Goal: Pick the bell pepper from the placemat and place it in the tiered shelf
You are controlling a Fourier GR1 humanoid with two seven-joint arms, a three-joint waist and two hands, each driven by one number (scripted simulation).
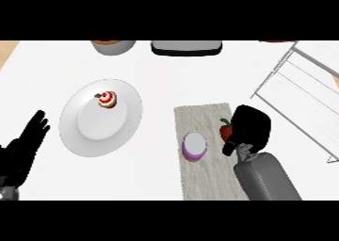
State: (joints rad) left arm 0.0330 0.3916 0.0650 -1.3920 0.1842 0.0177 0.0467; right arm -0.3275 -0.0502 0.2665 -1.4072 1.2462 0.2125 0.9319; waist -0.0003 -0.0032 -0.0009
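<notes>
The right hand (pixel 250 124) covered the pepper (pixel 226 130) on the placemat (pixel 207 174), finger closure indeterminate; lifting and transfer to the shelf (pixel 308 101) beside the placemat remained.

1. White bench (pixel 165 80), the carrying surface.
2. White plate (pixel 96 127) lies left of the placemat.
3. Grey placemat (pixel 207 179), the landmark, lies flat on the bench.
4. White tiered shelf (pixel 304 103) stands right of the placemat.
5. Bowl (pixel 113 46) and dark-based appliance (pixel 186 48), beyond the placemat.
</notes>
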